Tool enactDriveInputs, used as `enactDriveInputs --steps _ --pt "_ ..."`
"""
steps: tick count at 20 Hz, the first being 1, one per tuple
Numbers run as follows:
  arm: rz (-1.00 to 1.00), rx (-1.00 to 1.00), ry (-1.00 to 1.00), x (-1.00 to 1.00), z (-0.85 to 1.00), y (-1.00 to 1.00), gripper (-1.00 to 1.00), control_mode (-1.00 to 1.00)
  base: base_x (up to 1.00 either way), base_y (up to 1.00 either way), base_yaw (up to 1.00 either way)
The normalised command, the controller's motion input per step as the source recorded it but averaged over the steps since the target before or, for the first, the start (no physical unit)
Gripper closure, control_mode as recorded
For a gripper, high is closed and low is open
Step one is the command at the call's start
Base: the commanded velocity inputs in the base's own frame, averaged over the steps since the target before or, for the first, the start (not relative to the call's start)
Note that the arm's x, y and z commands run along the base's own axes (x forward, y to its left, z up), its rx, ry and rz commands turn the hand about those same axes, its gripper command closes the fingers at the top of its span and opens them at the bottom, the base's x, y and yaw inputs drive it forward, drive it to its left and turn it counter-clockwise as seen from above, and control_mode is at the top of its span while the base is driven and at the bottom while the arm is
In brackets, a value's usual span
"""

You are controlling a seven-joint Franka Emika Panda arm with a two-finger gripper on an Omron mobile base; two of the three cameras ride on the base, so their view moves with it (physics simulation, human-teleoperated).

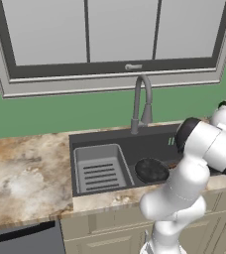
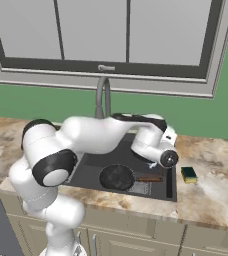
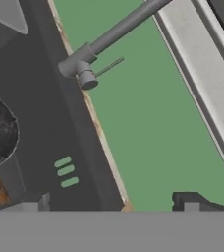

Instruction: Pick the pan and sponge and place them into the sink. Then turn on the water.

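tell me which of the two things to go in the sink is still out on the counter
The sponge: the small yellow and green block sits on the counter right of the sink, while the pan already lies inside the basin.

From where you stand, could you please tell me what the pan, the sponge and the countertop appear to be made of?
Pan: matte black, probably coated metal; its handle looks like brown wood. Sponge: yellow foam with a dark green scrub layer. Countertop: mottled beige and brown, polished stone or a laminate imitation.

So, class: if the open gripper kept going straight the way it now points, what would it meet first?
Probably the green wall behind the dark charcoal sink, right of the grey gooseneck faucet; depth is unclear.
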Motion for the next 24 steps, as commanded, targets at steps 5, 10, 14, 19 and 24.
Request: enactDriveInputs --steps 5,10,14,19,24 --pt "-0.15 0.06 0.16 -0.03 0.19 -0.21 -1.00 -1.00 0.00 0.00 0.00" --pt "-0.14 0.05 0.20 -0.02 0.10 -0.20 -1.00 -1.00 0.00 0.00 0.00" --pt "-0.14 0.06 0.20 -0.04 0.10 -0.17 -1.00 -1.00 0.00 0.00 0.00" --pt "-0.15 0.10 0.16 -0.09 0.14 -0.14 -1.00 -1.00 0.00 0.00 0.00" --pt "-0.16 0.12 0.12 -0.13 0.19 -0.13 -1.00 -1.00 0.00 0.00 0.00"
